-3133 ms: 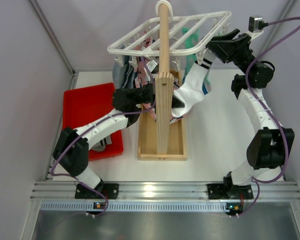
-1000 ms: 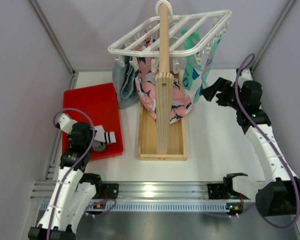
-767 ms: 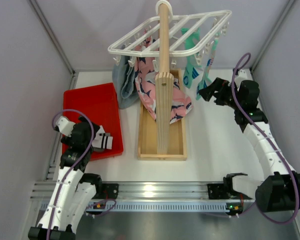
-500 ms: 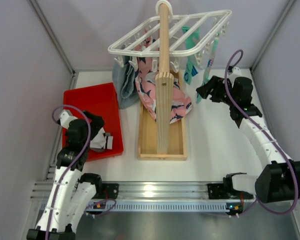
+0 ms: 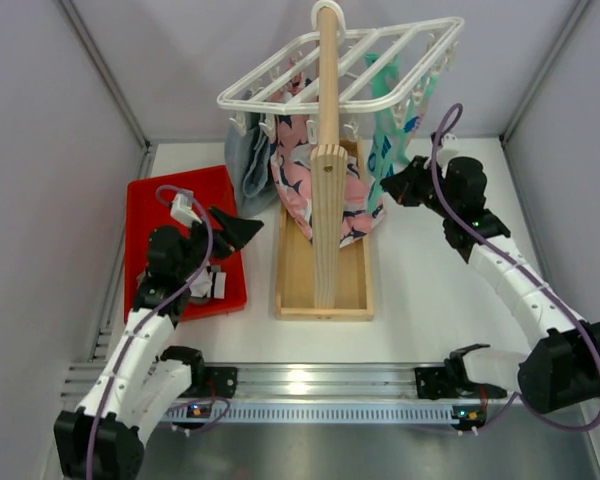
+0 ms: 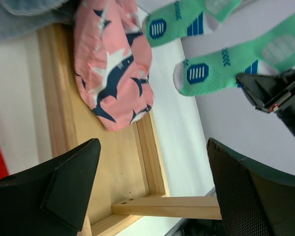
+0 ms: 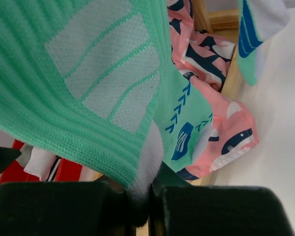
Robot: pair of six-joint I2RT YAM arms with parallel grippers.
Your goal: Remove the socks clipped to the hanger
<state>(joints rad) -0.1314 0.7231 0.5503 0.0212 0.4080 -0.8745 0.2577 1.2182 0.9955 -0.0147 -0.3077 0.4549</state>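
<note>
The white grid hanger (image 5: 420,27) sits on top of a wooden post (image 5: 327,90). Two teal-green socks (image 5: 388,135) hang from its right side. My right gripper (image 5: 393,186) is shut on the white heel of the nearer teal sock (image 7: 88,73), which disappears between the closed jaws at my right gripper (image 7: 143,201). A second teal sock (image 7: 189,125) hangs just behind. My left gripper (image 5: 238,230) stands open over the red bin (image 5: 165,205), nothing between its fingers (image 6: 64,182). A white sock with black stripes (image 5: 208,284) lies in the bin.
A pink cloth with navy print (image 5: 300,180) and a blue-grey cloth (image 5: 245,165) hang under the hanger's left side. The post stands in a wooden box base (image 5: 295,280). Grey walls close in left, right and behind.
My right gripper moved in under the hanger and shut on the teal sock's heel. My left gripper let go of the striped sock in the red bin, opened and swung toward the stand.
</note>
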